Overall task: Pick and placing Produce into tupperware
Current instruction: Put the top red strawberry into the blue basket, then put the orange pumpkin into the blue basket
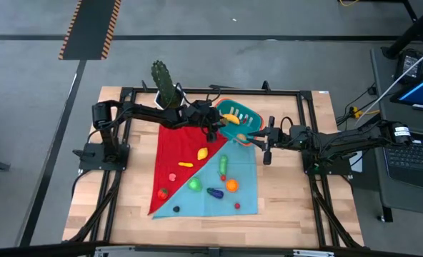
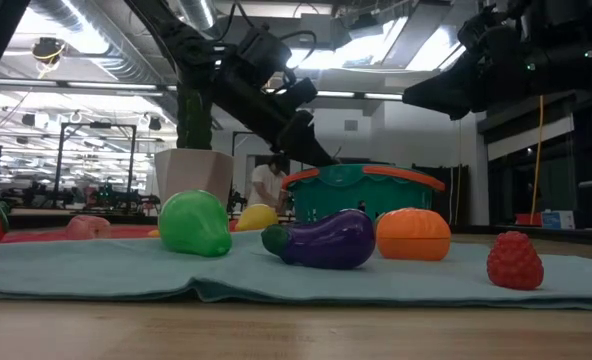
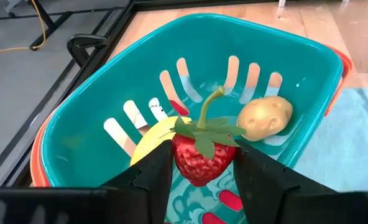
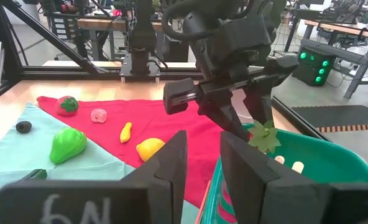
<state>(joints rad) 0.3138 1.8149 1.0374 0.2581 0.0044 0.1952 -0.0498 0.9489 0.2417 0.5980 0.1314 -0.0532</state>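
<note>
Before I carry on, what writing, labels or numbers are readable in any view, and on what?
Handwritten marks across the right gripper, near its base in the right wrist view: upside down, not clearly readable.
Laptop screen beside the table, high view: too small to read.
Tub, strawberry, cloths: no text.

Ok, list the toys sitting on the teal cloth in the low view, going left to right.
Green pear → purple eggplant → orange → red raspberry.
</note>
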